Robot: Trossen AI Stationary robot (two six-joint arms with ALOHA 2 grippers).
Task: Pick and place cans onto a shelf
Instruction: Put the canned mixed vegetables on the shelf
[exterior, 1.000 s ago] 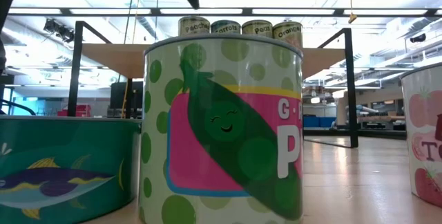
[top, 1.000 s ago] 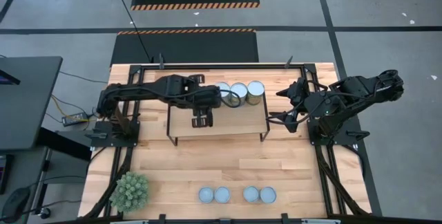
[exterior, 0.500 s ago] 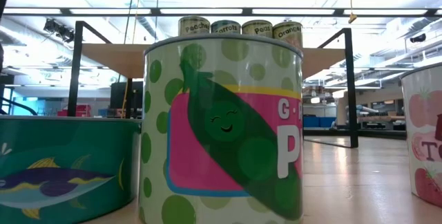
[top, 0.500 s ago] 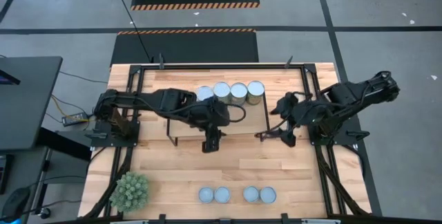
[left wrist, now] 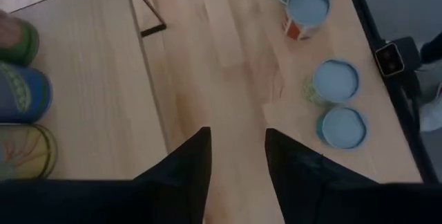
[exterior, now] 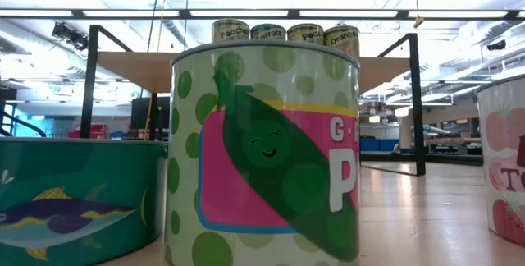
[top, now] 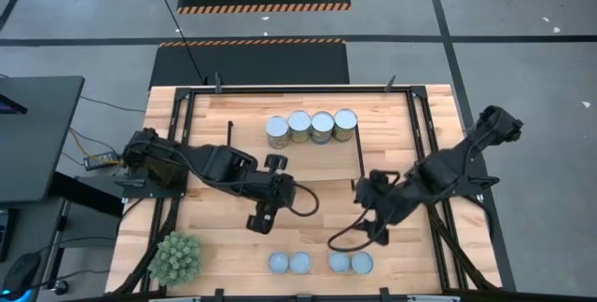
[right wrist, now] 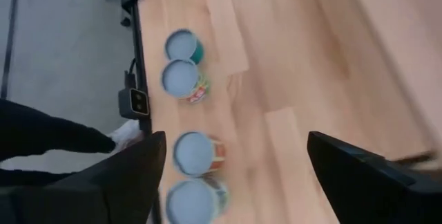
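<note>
Four cans with silver tops (top: 311,127) stand in a row on the shelf (top: 308,164) at the far middle of the table; the low view shows them on the board (exterior: 285,32). Four cans with bluish tops (top: 319,263) stand upright in a row at the near edge, and also show in the left wrist view (left wrist: 335,82) and the right wrist view (right wrist: 181,79). My left gripper (top: 258,221) (left wrist: 237,137) is open and empty above bare table, near the shelf's near left leg. My right gripper (top: 356,239) (right wrist: 236,140) is wide open and empty, above and just far of the right-hand pair of bluish cans.
A spiky green plant ball (top: 175,257) sits at the table's near left corner. The shelf's black rod legs (left wrist: 145,10) stand just far of my left gripper. Bare wood lies between the shelf and the near row of cans.
My left gripper has left the space above the shelf and gone toward the near edge, past the shelf's near side. My right gripper has gone from beside the shelf's right end toward the near edge and leftward, nearing the bluish cans. No can has moved.
</note>
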